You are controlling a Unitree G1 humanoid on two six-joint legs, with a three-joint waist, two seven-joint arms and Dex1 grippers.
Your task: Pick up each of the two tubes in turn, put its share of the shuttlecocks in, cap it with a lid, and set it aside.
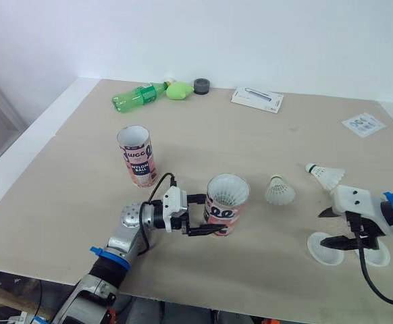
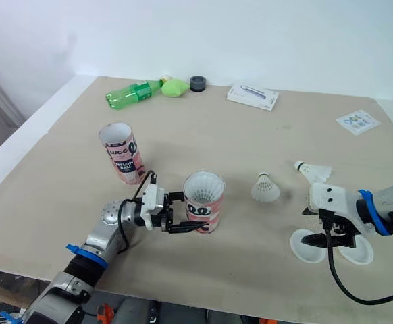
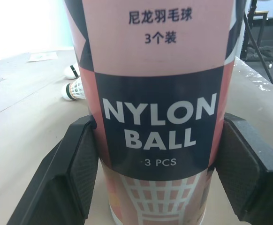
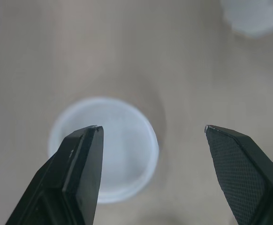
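Fingers of the left gripper clamp the partly filled near tube at the front of the surface. Those of the right gripper hang spread over a lid. The second tube, two loose shuttlecocks and all capping remain.

A shuttlecock lies between tube and lids.
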